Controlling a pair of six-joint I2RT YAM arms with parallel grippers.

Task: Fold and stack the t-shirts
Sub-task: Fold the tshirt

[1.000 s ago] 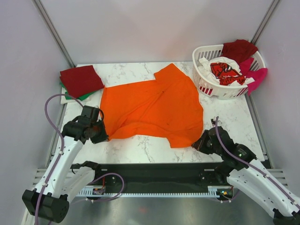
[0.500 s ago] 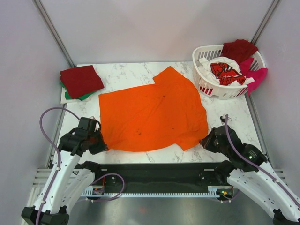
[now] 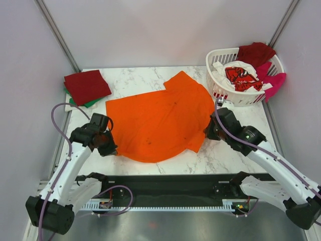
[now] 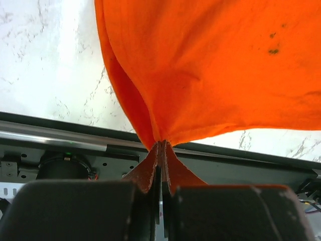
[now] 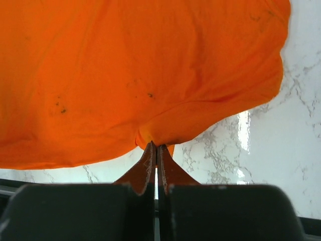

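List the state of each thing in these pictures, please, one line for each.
Orange shirt: spread on the table, unfolded, near edge pinched at both ends.
Left gripper: shut on the orange shirt.
Right gripper: shut on the orange shirt.
Dark red shirt: folded, on top of the green shirt.
Basket: upright, with crumpled shirts inside.

One orange t-shirt [image 3: 160, 120], two dark red t-shirts [image 3: 86, 85] [image 3: 256, 53], one basket [image 3: 220, 93], two grippers [image 3: 111, 149] [image 3: 208, 133].
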